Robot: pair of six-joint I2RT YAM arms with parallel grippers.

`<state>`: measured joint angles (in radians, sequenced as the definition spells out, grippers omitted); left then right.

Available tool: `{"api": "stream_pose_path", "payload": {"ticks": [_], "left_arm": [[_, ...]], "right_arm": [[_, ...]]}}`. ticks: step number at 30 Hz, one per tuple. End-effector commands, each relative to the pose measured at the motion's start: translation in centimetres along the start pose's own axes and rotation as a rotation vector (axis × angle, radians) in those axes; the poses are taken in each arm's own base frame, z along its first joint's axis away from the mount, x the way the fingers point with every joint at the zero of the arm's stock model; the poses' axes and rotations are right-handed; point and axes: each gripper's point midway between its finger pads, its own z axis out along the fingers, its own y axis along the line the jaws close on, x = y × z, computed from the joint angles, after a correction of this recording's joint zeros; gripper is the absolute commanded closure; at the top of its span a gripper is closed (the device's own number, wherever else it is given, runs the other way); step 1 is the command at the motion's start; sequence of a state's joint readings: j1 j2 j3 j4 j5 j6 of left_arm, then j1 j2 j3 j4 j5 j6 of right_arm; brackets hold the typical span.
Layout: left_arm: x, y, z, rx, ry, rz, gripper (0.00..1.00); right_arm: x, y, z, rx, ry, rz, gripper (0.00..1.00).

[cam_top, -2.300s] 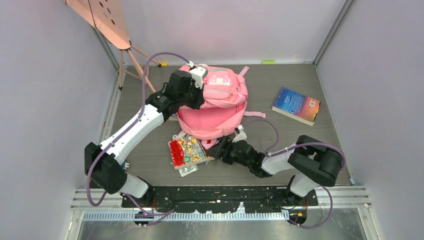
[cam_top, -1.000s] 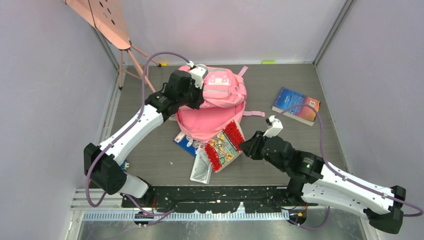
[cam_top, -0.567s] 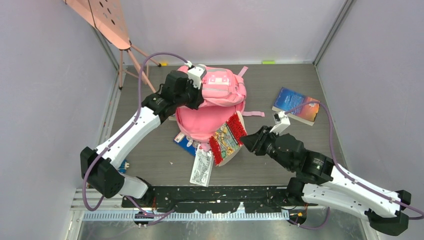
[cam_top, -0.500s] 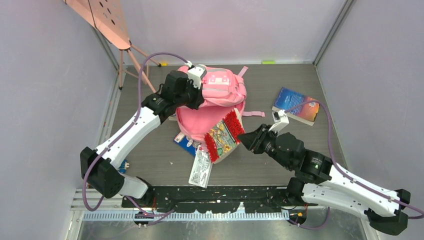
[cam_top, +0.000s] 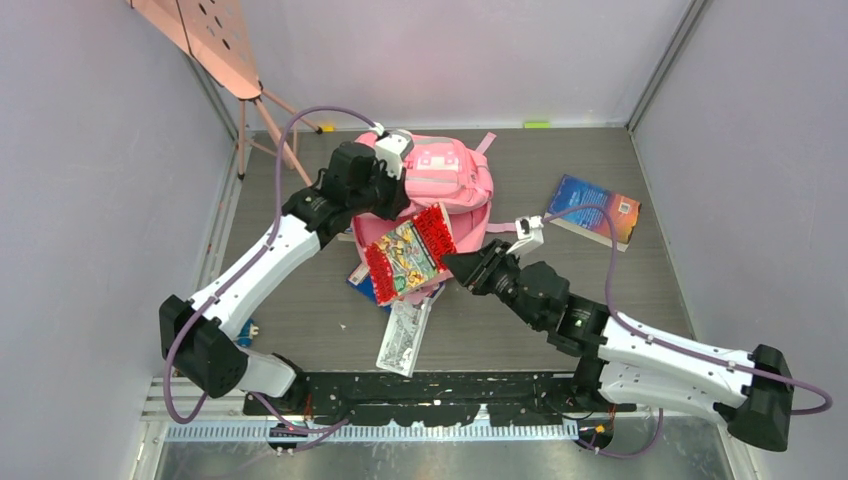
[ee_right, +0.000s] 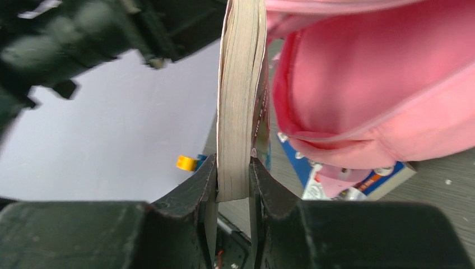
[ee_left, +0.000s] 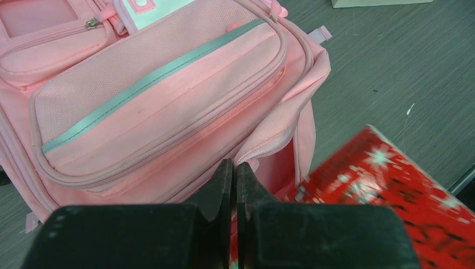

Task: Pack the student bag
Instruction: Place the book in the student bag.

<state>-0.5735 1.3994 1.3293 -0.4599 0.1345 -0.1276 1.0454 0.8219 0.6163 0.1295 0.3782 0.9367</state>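
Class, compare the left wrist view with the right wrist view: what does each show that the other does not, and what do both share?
Left wrist only: the backpack has a striped front pocket, and the left gripper is shut on the fabric edge of its opening.
Right wrist only: the right gripper clamps the red book at its page edge, a blue book lies partly under the backpack, and there is a small yellow thing.
Both: the pink backpack, with the red book beside its opening.
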Motion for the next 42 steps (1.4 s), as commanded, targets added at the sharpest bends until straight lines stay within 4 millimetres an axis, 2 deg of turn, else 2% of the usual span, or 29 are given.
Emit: {"api": "stream_pose_path", "payload": {"ticks": [1, 3, 5, 9, 12, 16, 20, 24, 26, 29, 30, 34, 38, 42], "left_arm": [[-4.5, -1.3, -2.3, 0.052, -0.175, 0.003, 1.0], [-4.6, -1.3, -2.4, 0.054, -0.183, 0.004, 1.0], [-4.7, -1.4, -2.6, 0.059, -0.189, 0.006, 1.0], [-4.8, -2.1, -2.6, 0.096, -0.198, 0.014, 1.0], [-4.8, -2.4, -2.6, 0.114, -0.202, 0.017, 1.0], [-4.8, -2.4, -2.5, 0.118, -0.203, 0.017, 1.0], [-4.7, -2.5, -2.4, 0.122, -0.198, 0.016, 1.0], [-4.5, -2.6, -2.1, 0.124, -0.189, 0.015, 1.0], [-4.4, -2.7, -2.1, 0.125, -0.186, 0.013, 1.0], [-4.3, -2.8, -1.9, 0.13, -0.181, 0.003, 1.0], [-4.3, -2.9, -1.9, 0.134, -0.179, -0.001, 1.0], [-4.2, -3.1, -1.7, 0.147, -0.175, -0.006, 1.0], [-4.2, -3.1, -1.7, 0.146, -0.174, -0.004, 1.0], [-4.2, -3.2, -1.7, 0.147, -0.173, -0.004, 1.0]], "right_arm": [[-2.9, 0.8, 1.2, -0.041, -0.185, 0.12, 0.99], [-2.4, -0.3, 1.7, -0.019, -0.203, 0.148, 0.99], [-1.3, -2.3, 2.2, 0.027, -0.203, 0.159, 0.99], [-0.8, -4.8, 2.9, 0.1, -0.249, 0.182, 0.99], [-1.8, -7.1, 3.2, 0.217, -0.329, 0.242, 0.99], [-3.5, -8.4, 4.5, 0.265, -0.375, 0.284, 0.99], [-5.0, -9.3, 6.5, 0.222, -0.398, 0.376, 0.99], [-6.8, -8.6, 7.7, 0.132, -0.464, 0.413, 0.99], [-8.1, -7.6, 8.1, 0.071, -0.504, 0.442, 1.0], [-8.8, -7.7, 9.1, 0.03, -0.529, 0.486, 1.0], [-9.5, -6.9, 9.3, -0.018, -0.544, 0.506, 0.99], [-9.1, -6.8, 11.6, -0.071, -0.526, 0.516, 0.99], [-9.3, -6.0, 12.3, -0.169, -0.529, 0.546, 0.99], [-9.3, -5.6, 13.0, -0.191, -0.521, 0.527, 0.99]]}}
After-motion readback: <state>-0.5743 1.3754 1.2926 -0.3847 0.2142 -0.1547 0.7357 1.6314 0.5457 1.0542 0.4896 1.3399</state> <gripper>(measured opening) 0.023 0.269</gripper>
